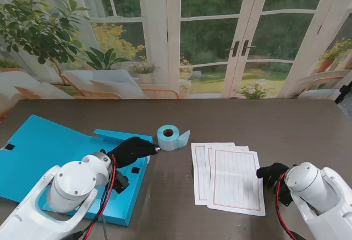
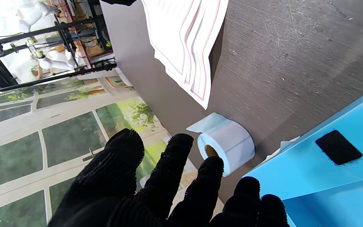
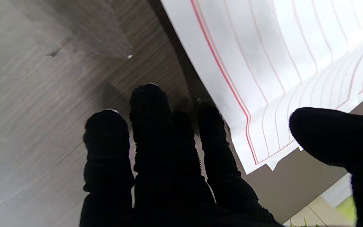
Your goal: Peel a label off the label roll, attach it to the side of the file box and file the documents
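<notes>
The left wrist view shows a black fastener patch (image 2: 338, 147) on the blue file box (image 1: 33, 152) and the label roll (image 1: 170, 137) standing on its end with a loose tail, just past the left hand (image 1: 131, 151), whose fingers are spread and hold nothing. From the stand, that hand hovers over the box's right edge. The documents (image 1: 228, 176) lie fanned to the right. The right hand (image 1: 272, 174), fingers apart and holding nothing, rests on the table (image 1: 264, 119) beside their edge.
</notes>
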Controlling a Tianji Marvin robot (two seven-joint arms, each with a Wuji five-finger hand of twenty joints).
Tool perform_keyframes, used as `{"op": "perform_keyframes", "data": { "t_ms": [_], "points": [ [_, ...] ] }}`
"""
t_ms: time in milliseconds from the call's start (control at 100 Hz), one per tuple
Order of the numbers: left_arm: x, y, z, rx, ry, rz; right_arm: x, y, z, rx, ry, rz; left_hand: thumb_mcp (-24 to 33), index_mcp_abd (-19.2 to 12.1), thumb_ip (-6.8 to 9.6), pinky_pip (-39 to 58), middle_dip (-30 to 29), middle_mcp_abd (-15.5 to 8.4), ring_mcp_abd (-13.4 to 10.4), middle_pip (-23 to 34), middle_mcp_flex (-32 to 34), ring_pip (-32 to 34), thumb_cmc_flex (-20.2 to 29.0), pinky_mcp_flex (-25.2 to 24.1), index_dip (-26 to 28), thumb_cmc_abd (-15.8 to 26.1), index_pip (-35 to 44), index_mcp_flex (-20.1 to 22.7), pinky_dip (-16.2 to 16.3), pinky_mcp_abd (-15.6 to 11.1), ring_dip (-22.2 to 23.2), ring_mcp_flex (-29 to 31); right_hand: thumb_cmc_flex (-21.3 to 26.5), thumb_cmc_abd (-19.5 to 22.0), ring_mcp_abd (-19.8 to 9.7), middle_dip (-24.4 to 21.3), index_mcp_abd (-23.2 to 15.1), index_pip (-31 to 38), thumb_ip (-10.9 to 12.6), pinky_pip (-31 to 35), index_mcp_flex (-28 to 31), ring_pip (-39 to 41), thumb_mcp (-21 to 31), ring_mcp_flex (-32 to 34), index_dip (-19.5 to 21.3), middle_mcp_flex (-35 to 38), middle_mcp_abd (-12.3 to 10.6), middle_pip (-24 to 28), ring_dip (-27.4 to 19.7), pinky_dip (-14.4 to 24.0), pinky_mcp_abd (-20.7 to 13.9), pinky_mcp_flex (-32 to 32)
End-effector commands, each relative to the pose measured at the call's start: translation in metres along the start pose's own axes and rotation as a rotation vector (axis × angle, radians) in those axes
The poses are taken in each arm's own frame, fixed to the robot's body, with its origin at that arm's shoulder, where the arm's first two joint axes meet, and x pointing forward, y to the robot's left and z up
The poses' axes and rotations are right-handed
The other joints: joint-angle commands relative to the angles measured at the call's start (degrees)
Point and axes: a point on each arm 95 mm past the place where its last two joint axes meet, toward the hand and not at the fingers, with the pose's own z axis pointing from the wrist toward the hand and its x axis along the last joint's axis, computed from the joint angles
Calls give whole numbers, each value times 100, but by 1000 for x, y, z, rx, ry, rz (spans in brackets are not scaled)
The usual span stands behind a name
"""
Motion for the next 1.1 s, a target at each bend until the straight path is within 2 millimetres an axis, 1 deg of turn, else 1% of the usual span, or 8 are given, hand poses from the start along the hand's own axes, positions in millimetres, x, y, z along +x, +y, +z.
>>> {"op": "perform_keyframes", "data": {
  "t_ms": [0,510,690,750,790,850,870,1090],
  "points": [
    [0,3,0,-25,-2,0,-2,-2,2,30,-1,26,-153,5,-45,-164,-38,-16,-5,3,-120,26,90,-82,14,191,-23,64,-79,-278,-52,-131,147,167,-67,86,-212,-98,213,132,348,143,-37,-156,-31,-207,147,38,94,167,-193,-749],
    [-1,4,-2,-28,-14,-1,4,-3,2,60,59,124,-223,-10,-41,-164,-38,-27,-20,3,-133,26,116,-81,13,217,-25,56,-86,-285,-53,-137,1115,-658,-67,62,-723,1448,1235,132,1328,95,10,-26,-231,432,-20,-3,39,184,-196,-777],
    [-3,5,-2,-27,-17,-9,5,-2,4,58,70,127,-246,-4,-38,-170,-39,-31,-27,1,-141,24,130,-80,12,225,-30,42,-94,-286,-53,-144,2325,-1248,-218,174,-1123,2543,-967,17,1486,97,-58,522,-234,1411,-367,-49,63,-2,-120,-310],
    [-4,6,-3,-25,-17,-12,6,-3,4,52,78,145,-253,3,-38,-171,-38,-33,-26,3,-137,26,135,-79,14,223,-21,63,-97,-286,-52,-141,2473,-1322,-222,209,-1327,2711,-991,16,1776,63,109,714,-124,1837,-470,-96,51,-32,-89,-155],
    [-4,6,-3,-23,-17,-13,6,-3,5,49,89,160,-256,3,-37,-171,-39,-28,-22,1,-143,23,139,-79,13,225,-27,52,-98,-286,-53,-148,2407,-1334,-218,278,-1522,2744,-442,21,1918,-7,240,827,-31,2135,-535,-239,47,-73,-81,-92],
    [-4,6,-4,-22,-18,-15,6,-4,6,49,109,185,-263,7,-37,-172,-39,-34,-28,0,-146,24,141,-78,11,233,-32,40,-100,-288,-53,-146,2225,-822,-96,261,-1808,2697,2143,20,2012,-48,243,899,148,2424,-585,-426,-144,-113,-33,-46],
    [-4,6,-4,-22,-18,-16,6,-4,6,50,118,193,-265,14,-36,-172,-38,-24,-20,3,-139,22,143,-78,13,232,-26,56,-101,-290,-54,-150,2193,-699,-65,241,-1886,2693,2540,22,2015,-52,354,910,186,2467,-589,-448,-181,-116,-31,-37],
    [-6,7,-6,-16,-19,-24,8,-5,9,73,178,264,-289,25,-35,-170,-38,-30,-23,1,-145,26,166,-78,10,238,-32,46,-102,-288,-51,-144,2196,83,250,161,-1362,2385,2919,16,2223,-115,1020,931,374,2715,-385,-711,-206,-92,145,-157]
  ]
}}
